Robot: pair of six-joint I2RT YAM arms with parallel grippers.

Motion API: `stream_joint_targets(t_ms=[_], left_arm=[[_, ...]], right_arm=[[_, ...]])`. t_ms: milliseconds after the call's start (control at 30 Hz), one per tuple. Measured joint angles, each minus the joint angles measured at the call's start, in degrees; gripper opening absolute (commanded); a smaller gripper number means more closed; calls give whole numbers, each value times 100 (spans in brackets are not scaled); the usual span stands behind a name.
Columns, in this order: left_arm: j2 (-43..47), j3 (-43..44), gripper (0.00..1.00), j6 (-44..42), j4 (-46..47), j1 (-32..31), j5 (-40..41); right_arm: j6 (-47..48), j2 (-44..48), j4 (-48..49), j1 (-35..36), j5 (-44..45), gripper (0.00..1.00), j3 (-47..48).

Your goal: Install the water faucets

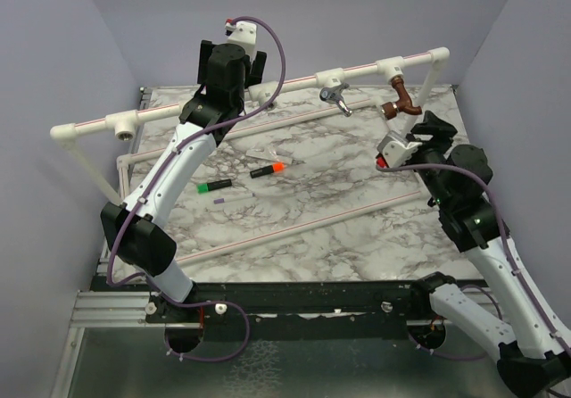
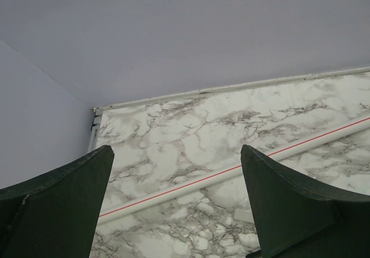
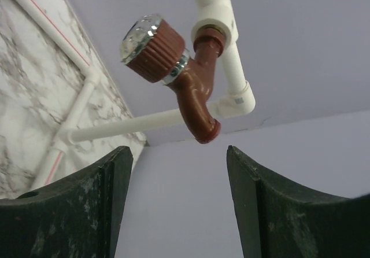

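The copper-coloured faucet [image 1: 399,99] hangs screwed into a white tee [image 1: 390,66] near the right end of the raised white pipe. In the right wrist view this faucet [image 3: 188,84] sits in its tee [image 3: 215,29], spout down. My right gripper [image 1: 430,125] [image 3: 179,171] is open and empty, just below and apart from the spout. The silver chrome faucet [image 1: 335,97] hangs from the neighbouring tee [image 1: 332,74]. My left gripper [image 1: 232,59] [image 2: 176,177] is open and empty, up by the pipe's middle, over the marble table [image 2: 191,136].
The raised pipe frame [image 1: 178,111] crosses the back of the table, with an open tee [image 1: 123,128] at its left. Marker pens with an orange cap [image 1: 268,169] and a green cap [image 1: 214,186] lie mid-table. Red-striped pipes [image 1: 294,227] [image 2: 231,171] lie on the table. Lilac walls enclose it.
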State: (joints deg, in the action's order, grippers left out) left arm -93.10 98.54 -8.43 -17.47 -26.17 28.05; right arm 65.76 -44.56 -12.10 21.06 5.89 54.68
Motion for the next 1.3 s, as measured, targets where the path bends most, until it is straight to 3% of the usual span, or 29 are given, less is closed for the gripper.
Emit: stream_joint_targets(t_ms=[367,533,900,1200,1300], left_arm=[[0,0,93,2,0,-4,0],[0,0,93,2,-2,-4,2],[0,0,93,2,-2,-4,2],[0,-4,93,0,2,-4,2],[0,-4,93,0,2,-4,2]], right_arm=[[2769,-396,1862,37,181,70,-955],[3497,-640,2411,109,302,68,-964],[3978,-1023,2903,195,417,50,-964],[3976,-1209,3130,280,490,43,-964],[3932,-1237,3187,299,525,29,-984]])
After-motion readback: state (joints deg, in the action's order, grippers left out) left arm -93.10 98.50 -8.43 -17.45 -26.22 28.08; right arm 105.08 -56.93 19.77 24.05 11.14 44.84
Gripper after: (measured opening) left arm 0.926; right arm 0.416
